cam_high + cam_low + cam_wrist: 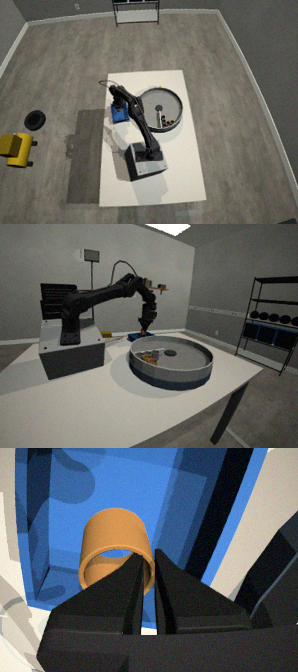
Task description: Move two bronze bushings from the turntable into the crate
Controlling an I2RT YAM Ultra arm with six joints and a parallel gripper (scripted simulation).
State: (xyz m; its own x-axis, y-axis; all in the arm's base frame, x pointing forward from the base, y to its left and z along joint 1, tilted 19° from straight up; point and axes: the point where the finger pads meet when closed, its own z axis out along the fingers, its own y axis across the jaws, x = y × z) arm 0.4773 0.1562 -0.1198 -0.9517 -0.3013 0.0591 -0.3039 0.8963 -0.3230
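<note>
My gripper (pixel 118 107) (pixel 142 330) (pixel 149 558) is shut on the wall of a bronze bushing (pixel 142 332) (pixel 115 530), one fingertip inside its bore. It holds the bushing over the blue crate (pixel 121 118) (pixel 134 338) (pixel 237 508). The part of the crate floor seen in the wrist view shows no other bushing; the rest is hidden. The round turntable (pixel 182 107) (pixel 180 375) bears a bronze bushing (pixel 172 122) (pixel 152 362), another bronze bushing (pixel 167 123) (pixel 146 357) and several dark grey ones, one of them a grey bushing (pixel 155 354), grouped near its rim.
The turntable has a raised wall, a dark centre hub (pixel 159 108) (pixel 170 353) and a thin pale bar (pixel 160 118) beside the bushings. The arm's base box (pixel 147 168) (pixel 72 356) stands on the white table (pixel 188 180) (pixel 80 412). The arm reaches past the turntable's crate side.
</note>
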